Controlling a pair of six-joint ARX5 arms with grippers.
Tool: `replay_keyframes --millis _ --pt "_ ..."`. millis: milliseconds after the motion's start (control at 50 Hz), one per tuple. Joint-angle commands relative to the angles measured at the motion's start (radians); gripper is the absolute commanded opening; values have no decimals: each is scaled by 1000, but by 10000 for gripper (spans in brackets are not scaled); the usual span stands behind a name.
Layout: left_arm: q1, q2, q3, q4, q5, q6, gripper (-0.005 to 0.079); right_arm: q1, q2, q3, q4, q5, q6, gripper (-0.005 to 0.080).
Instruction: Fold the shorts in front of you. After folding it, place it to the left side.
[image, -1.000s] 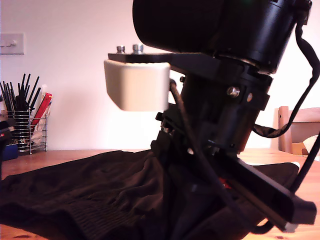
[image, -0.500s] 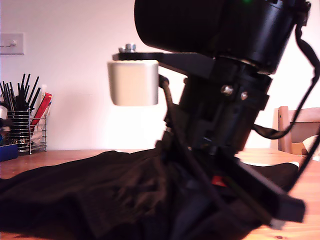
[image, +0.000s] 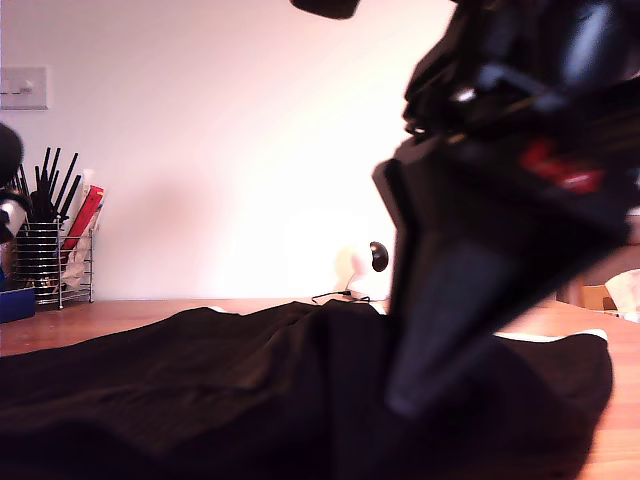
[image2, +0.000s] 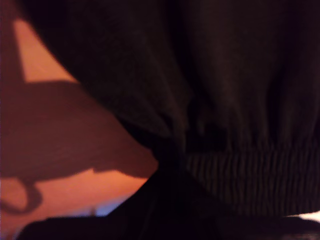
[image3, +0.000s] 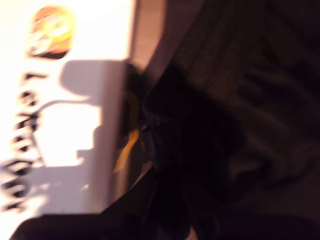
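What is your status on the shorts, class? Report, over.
My first gripper at waistband of shorts, jaws unreadable. My second gripper over shorts, blurred. Shorts spread on table. Utensil rack stands apart.

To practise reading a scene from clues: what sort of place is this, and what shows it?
Probably a room in a home, perhaps a kitchen or dining area: a wooden table with the shorts spread on it, a wire holder of utensils at the exterior view's left, and a wall switch plate.
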Motion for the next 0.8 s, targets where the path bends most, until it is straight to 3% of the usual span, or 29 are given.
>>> replay_keyframes --millis 0,360,780 --pt "1 -43 2 -26 -32 4 -20 18 -24 -2 -38 -17 31 -12" --pt "-47 -185 2 -180 -56 3 -20 63 -126 -2 -101 -91 135 -12" --pt "-70 -273 2 -191 -52 2 -20 64 -231 -2 -167 -129 189 -12"
